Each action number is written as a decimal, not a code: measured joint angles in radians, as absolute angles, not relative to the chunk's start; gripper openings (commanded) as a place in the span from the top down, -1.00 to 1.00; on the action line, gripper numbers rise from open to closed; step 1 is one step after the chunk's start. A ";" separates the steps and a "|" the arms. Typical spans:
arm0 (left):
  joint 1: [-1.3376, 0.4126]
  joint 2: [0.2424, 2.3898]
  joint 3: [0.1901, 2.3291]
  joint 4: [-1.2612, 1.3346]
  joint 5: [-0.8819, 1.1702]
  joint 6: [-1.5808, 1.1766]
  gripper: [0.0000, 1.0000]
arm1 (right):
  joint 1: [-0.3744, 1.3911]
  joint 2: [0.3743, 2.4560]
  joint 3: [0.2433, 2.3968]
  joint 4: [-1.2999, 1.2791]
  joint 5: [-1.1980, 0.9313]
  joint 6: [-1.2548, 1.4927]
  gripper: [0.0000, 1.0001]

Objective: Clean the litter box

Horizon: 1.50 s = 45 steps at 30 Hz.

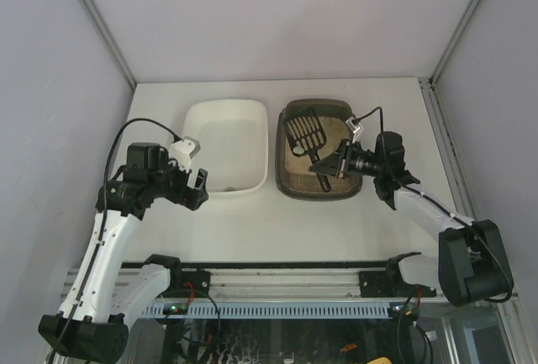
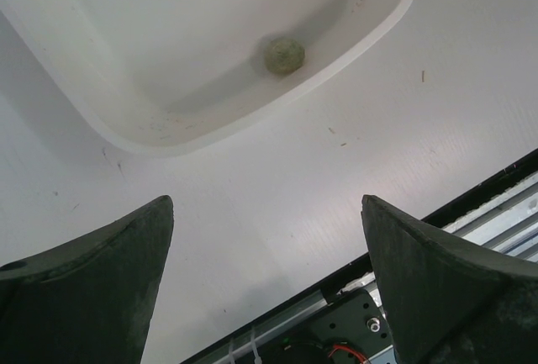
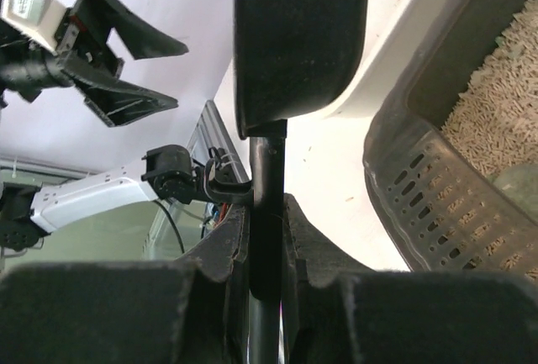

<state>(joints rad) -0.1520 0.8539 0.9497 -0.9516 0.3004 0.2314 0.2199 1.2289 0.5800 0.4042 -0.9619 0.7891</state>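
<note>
Black scoop (image 1: pixel 305 133) fast in right hand (image 1: pixel 329 165) above near rim of litter box (image 1: pixel 281 162); left hand (image 1: pixel 198 187) wide, off white tray (image 1: pixel 229 192).

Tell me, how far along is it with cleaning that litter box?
Done: one greenish clump lies in the white tray. In hand: the right fingers grip the scoop by its handle, its head over the litter box. The left fingers hang open, empty, by the tray. Left: at least one more lump seems to sit in its litter.
</note>
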 measured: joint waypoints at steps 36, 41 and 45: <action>0.408 1.005 1.142 -1.035 0.535 -0.035 -0.99 | 1.077 2.011 1.797 -0.803 0.624 0.218 1.00; 0.408 1.054 1.142 -1.034 0.526 -0.036 -1.00 | 1.080 2.011 1.808 -0.805 0.669 0.203 1.00; 0.408 1.072 1.142 -1.015 0.529 -0.056 -0.99 | 1.080 2.011 1.863 -0.884 0.692 0.235 1.00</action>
